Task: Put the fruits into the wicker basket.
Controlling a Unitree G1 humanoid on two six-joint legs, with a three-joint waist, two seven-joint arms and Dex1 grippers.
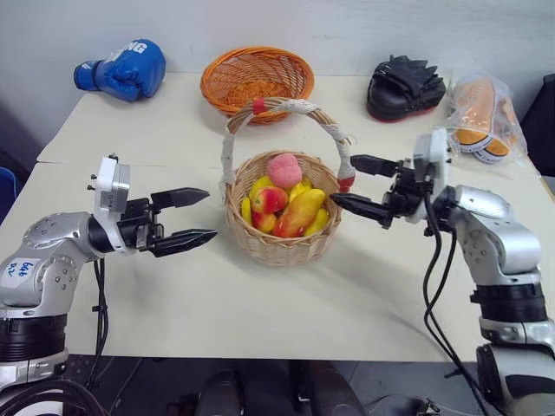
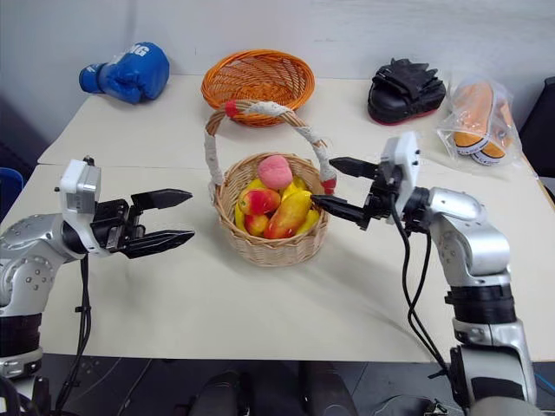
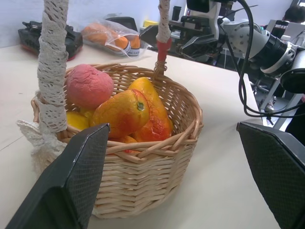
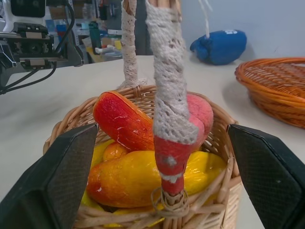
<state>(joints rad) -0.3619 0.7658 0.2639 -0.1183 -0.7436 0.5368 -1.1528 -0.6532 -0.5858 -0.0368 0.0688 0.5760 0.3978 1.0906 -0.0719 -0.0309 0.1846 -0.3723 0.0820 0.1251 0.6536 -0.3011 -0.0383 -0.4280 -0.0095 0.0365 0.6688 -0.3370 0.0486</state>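
The wicker basket (image 1: 279,227) is standing mid-table with the fruits (image 1: 286,206) already piled inside, a pink peach (image 1: 284,170) sitting highest, so no fruit is lying loose on the table (image 1: 156,295).

The left pincer (image 1: 184,218) is hovering just left of the basket, fingers spread and holding nothing. The right pincer (image 1: 364,186) is hovering at the basket's right, fingers spread and empty too, its tips right beside the red-banded foot of the handle (image 1: 346,180).

The main risk, as I judge it, is that right pincer: any sweep leftward could be catching the handle (image 4: 167,86), tipping the basket or dragging it, and the peach perched on top would be rolling out first. A second risk is both arms closing inward together and squeezing the woven wall. Pulling each arm straight back looks safest.
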